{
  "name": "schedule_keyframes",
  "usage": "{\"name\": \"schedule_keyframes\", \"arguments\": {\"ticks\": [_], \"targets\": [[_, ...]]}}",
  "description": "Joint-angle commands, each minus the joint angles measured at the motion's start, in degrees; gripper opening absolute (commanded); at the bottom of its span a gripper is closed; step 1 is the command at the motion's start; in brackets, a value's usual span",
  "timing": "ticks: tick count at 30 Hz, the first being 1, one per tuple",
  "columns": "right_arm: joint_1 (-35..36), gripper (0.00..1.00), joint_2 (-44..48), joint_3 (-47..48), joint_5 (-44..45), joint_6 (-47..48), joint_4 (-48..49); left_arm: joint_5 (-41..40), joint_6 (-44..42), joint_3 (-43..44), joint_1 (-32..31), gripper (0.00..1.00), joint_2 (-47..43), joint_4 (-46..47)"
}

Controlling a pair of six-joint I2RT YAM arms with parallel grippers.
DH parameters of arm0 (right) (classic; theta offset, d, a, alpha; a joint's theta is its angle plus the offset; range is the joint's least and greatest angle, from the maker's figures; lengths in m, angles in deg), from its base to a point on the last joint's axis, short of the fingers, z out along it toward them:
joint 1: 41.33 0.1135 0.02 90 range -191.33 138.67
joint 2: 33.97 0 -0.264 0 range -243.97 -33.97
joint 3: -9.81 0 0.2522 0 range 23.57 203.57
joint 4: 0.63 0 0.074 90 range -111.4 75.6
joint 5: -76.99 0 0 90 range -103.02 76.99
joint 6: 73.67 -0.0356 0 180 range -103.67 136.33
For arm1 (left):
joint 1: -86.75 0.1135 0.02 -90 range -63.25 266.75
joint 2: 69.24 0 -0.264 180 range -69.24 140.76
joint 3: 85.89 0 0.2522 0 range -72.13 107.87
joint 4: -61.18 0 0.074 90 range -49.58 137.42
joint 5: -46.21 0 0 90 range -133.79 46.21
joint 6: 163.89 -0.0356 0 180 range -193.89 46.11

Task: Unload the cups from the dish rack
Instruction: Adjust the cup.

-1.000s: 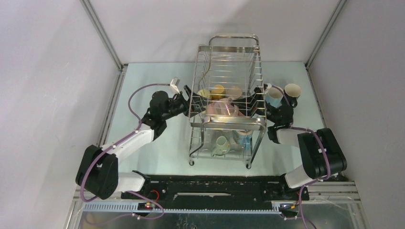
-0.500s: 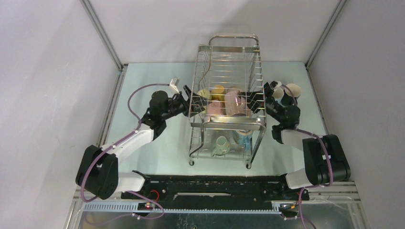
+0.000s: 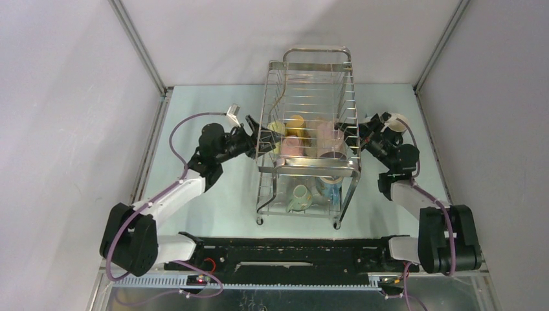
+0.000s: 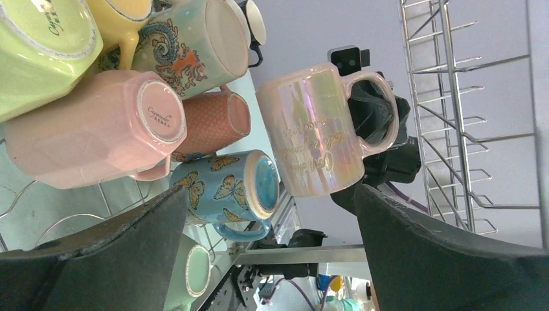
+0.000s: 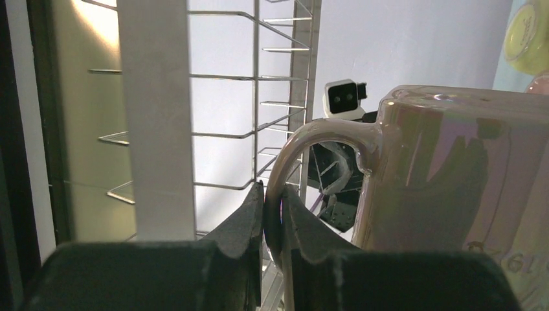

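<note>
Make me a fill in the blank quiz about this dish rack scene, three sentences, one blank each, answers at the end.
1. The right pincer is shut on the ____ of the pearly mug.
2. The left pincer stands wide ____, gripping nothing.
3. The blue mug lying in the rack is printed with ____.

Missing words: handle; open; butterflies.
</note>
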Motion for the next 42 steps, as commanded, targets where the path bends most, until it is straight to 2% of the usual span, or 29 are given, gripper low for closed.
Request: {"name": "schedule_keyframes", "arguments": {"ticks": [1, 16, 28, 42], "targets": [[-2.27, 0.0, 4.85, 0.45, 1.75, 0.53, 0.5, 0.9, -1.85, -1.07, 0.58, 1.0, -2.13, 0.25], [-10.2, 0.0, 12.24, -0.69, -1.5, 2.58, -9.08, 0.32, -4.3, -1.02, 2.14, 1.0, -4.33, -2.9], [-17.58, 0.0, 17.93, -0.69, -4.92, 3.09, -18.17, -1.39, -7.02, -0.75, 6.67, 1.0, -10.97, -9.11], [-22.66, 0.0, 21.68, 4.83, -5.6, 3.88, -29.32, -6.46, -16.75, 11.7, 9.68, 1.0, -16.34, -22.38]]}}
